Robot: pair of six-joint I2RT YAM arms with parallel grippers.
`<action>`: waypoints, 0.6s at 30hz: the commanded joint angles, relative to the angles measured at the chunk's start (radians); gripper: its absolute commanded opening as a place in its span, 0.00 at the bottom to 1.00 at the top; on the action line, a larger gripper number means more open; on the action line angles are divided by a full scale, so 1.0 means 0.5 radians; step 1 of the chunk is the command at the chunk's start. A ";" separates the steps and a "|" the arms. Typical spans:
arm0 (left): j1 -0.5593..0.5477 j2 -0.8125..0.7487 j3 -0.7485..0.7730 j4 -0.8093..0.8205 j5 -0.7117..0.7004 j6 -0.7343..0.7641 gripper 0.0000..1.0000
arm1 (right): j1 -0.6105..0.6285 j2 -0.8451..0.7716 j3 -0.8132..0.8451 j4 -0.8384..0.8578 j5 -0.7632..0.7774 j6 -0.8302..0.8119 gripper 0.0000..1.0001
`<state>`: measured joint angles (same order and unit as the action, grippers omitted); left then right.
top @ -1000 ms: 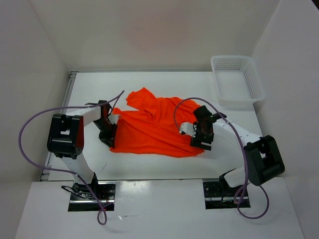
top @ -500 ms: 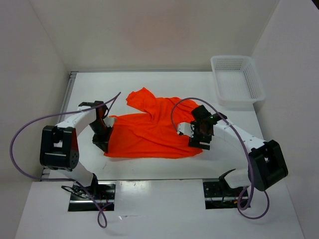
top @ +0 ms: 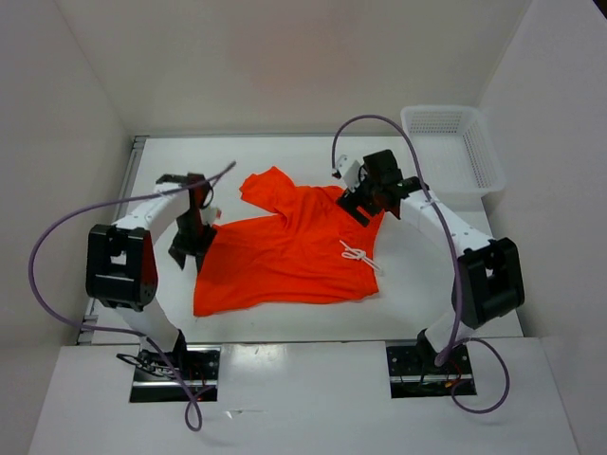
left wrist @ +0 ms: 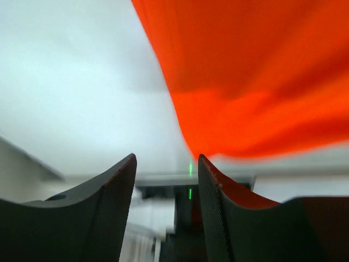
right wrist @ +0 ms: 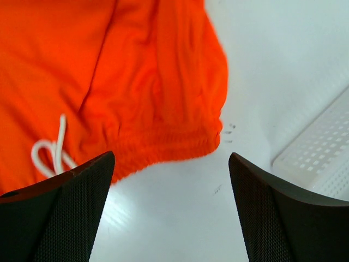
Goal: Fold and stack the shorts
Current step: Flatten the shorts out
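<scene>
The orange shorts [top: 285, 251] lie spread flat on the white table, with the white drawstring [top: 358, 256] showing on their right part. My left gripper [top: 183, 252] is open and empty just off the shorts' left edge; in the left wrist view [left wrist: 166, 158] the orange fabric [left wrist: 245, 82] lies beyond the fingers, with nothing between them. My right gripper [top: 360, 202] is wide open and empty over the shorts' far right corner. In the right wrist view [right wrist: 172, 155] the elastic waistband [right wrist: 169, 144] and drawstring [right wrist: 52, 150] lie just ahead of the fingertips.
A white mesh basket [top: 450, 152] stands at the far right corner of the table; its edge shows in the right wrist view [right wrist: 322, 153]. White walls enclose the table on three sides. Purple cables loop off both arms.
Both grippers have let go of the shorts, which now lie flatter with the drawstring showing. The right gripper moved to the far right corner; the left drew back off the left edge.
</scene>
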<state>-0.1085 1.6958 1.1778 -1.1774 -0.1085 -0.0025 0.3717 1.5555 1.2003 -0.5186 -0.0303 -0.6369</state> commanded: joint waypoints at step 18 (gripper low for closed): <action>-0.081 1.100 1.421 1.198 0.720 0.005 0.59 | -0.280 0.742 0.431 0.512 0.232 0.418 0.79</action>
<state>-0.1326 2.2417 1.8126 -0.6254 0.1993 -0.0036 0.2283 1.9118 1.3682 -0.3267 0.0803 -0.4423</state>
